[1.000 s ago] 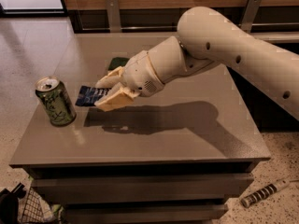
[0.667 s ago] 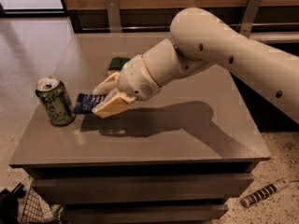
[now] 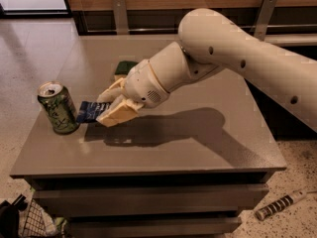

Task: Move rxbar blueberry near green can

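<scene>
The green can stands upright near the table's left edge, its silver top showing. The rxbar blueberry, a dark blue wrapper with white lettering, is between the fingers of my gripper, just right of the can and almost touching it, low over the table top. The gripper is opening at the bar's right end. The cream arm reaches in from the upper right.
A green-and-yellow sponge lies on the grey table behind the gripper, partly hidden by it. A wire basket sits on the floor at the lower left. A striped cylindrical object lies on the floor at the lower right.
The gripper has carried the blue bar leftward and slightly down, closing the gap to the green can. The can has not moved.
</scene>
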`<action>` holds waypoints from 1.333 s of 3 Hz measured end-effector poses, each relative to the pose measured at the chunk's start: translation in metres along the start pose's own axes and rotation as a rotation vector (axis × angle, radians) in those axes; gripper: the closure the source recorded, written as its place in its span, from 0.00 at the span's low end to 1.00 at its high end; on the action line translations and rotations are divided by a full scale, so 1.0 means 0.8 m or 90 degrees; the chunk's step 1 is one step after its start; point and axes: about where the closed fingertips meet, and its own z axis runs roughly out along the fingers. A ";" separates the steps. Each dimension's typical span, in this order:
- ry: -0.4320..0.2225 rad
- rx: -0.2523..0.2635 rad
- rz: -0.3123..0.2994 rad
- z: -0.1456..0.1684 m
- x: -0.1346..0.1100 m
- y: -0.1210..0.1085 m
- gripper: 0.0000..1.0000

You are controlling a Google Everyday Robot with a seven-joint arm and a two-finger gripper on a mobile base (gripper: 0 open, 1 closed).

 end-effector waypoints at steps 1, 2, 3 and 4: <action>0.000 -0.002 -0.001 0.002 -0.001 0.001 0.41; 0.001 -0.004 -0.003 0.004 -0.003 0.002 0.17; 0.001 -0.006 -0.005 0.005 -0.004 0.004 0.00; 0.001 -0.006 -0.005 0.005 -0.004 0.004 0.00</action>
